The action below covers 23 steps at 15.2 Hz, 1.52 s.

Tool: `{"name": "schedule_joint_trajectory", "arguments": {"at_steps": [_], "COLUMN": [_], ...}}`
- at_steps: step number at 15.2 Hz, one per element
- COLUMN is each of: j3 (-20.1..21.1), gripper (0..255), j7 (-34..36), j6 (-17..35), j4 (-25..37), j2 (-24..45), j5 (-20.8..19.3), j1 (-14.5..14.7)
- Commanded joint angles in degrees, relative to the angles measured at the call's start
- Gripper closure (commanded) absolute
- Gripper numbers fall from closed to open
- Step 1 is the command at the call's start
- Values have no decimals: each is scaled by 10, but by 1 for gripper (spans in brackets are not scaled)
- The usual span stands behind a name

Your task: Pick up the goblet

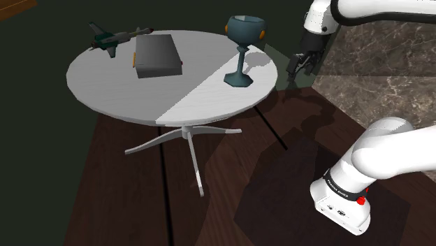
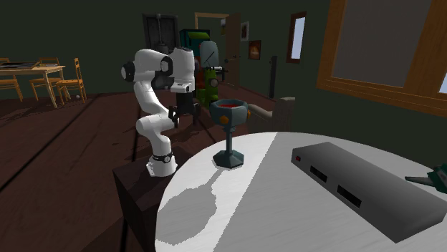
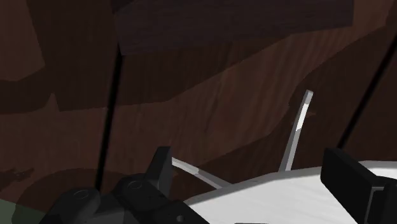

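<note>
Fingers (image 3: 162, 167) of gripper (image 1: 296, 68) stand wide apart w/ nothing btwn them, just off the white table (image 1: 105, 80) rim. Goblet (image 1: 240, 61), blue-grey, stands upright nr that edge, apart from gripper. Prob. rigid, smooth, top-heavy: wide bowl on thin stem. Best hold looks like the stem, just below bowl, w/ gentle squeeze.

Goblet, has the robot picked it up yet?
Done: nothing yet. The goblet stands upright on the round table, untouched. In hand: the tool hangs open past the table's edge, apart from the goblet. Left: reach over, close on the goblet, lift it.
</note>
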Motion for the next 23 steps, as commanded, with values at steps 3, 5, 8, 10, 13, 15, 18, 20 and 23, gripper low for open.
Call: {"name": "schedule_joint_trajectory", "arguments": {"at_steps": [3, 5, 8, 10, 13, 15, 18, 20, 23], "j3": [9, 19, 36, 51, 83, 116, 204, 294, 381], "gripper": [0, 0, 0, 0, 0, 0, 0, 0, 0], "j7": [11, 23, 46, 66, 105, 139, 203, 244, 261], "j6": [90, 183, 328, 428, 582, 685, 839, 940, 1020], "j4": [-36, -69, -113, -136, -160, -168, -167, -159, -155], "j2": [-14, -23, -23, -15, 10, 32, 63, 70, 66], "j5": [-4, -11, -25, -39, -68, -93, -131, -139, -114], "j1": [1, 1, -4, -13, -44, -83, -188, -293, -388]}}
